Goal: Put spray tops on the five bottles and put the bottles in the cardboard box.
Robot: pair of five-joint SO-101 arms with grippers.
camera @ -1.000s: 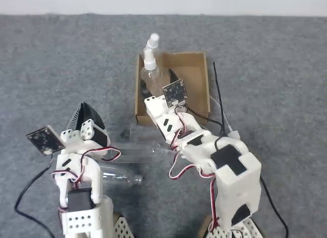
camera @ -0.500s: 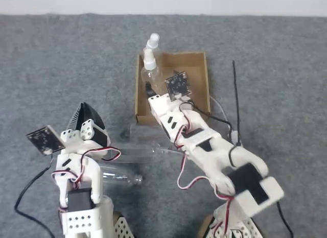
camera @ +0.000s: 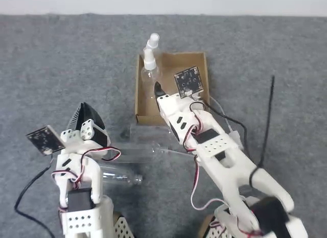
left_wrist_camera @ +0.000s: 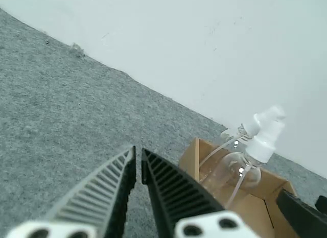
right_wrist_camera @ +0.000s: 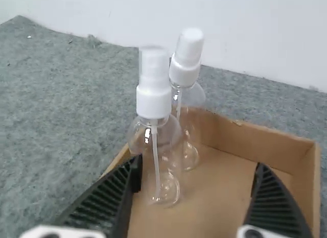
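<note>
R arm is stretched out over the open brown cardboard box (camera: pixel 198 62), which sits on the grey felt-like surface (camera: pixel 51 59). The right gripper (right_wrist_camera: pixel 198 166) hangs above the box floor w/ its black ribbed fingers (right_wrist_camera: pixel 115 194) spread wide apart, nothing between them.

In the box's far-left corner, 2 clear round plastic bottles stand upright, each w/ a white spray top and a thin dip tube inside. The nearer bottle (right_wrist_camera: pixel 156 146) is just in front of the right gripper's opening, closer to one finger. The farther bottle (right_wrist_camera: pixel 188 102) is right behind it against the box wall. Can't tell if the 2 touch.

L arm sits at the near-left of the surface, well apart from the box. The left gripper (left_wrist_camera: pixel 139 151) is raised, fingers together w/ only a sliver between the tips, holding nothing.

On the surface, near side of the box and between the 2 arms, clear uncapped bottles lie on their sides: one lying bottle (camera: pixel 138 152) approx. across the gap between the arms, a second lying bottle (camera: pixel 120 177) closer to the L arm's base. A fainter clear shape (camera: pixel 137 131) lies just beside the box's near edge; too see-through to tell more.
</note>
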